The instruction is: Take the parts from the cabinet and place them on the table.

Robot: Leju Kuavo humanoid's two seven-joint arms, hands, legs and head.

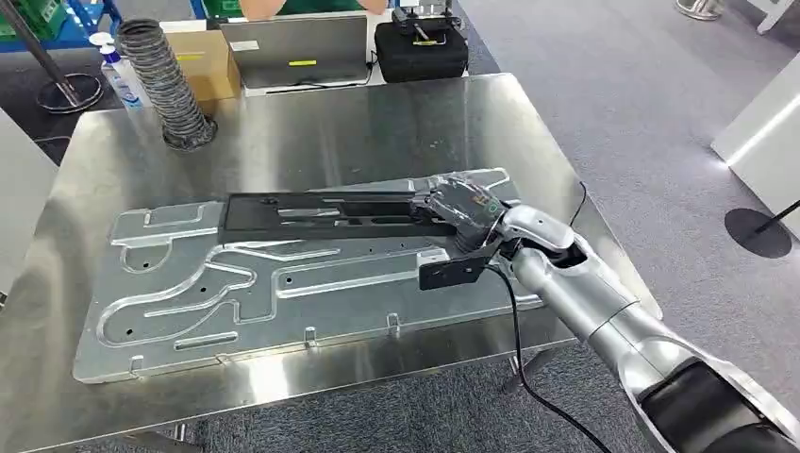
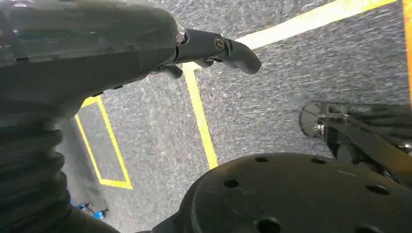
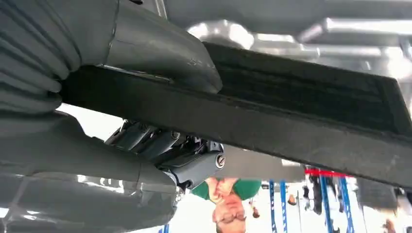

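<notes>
A long black frame-shaped part (image 1: 321, 212) lies across the far side of a large machined aluminium plate (image 1: 236, 293) on the steel table (image 1: 377, 123). My right hand (image 1: 462, 203) grips the black part's right end. In the right wrist view the black part (image 3: 301, 116) runs between the grey thumb (image 3: 160, 48) on one face and the dark fingers (image 3: 165, 143) on the other. My left hand (image 2: 97, 53) hangs over the grey floor and holds nothing, with a dark finger (image 2: 223, 48) stretched out.
A ribbed grey hose (image 1: 170, 80) stands at the table's back left, beside a cardboard box (image 1: 208, 61), a laptop (image 1: 297, 47) and a black case (image 1: 420, 47). A person in green sits beyond them. A black cable (image 1: 524, 359) hangs from my right wrist. White furniture (image 1: 764, 132) stands at right.
</notes>
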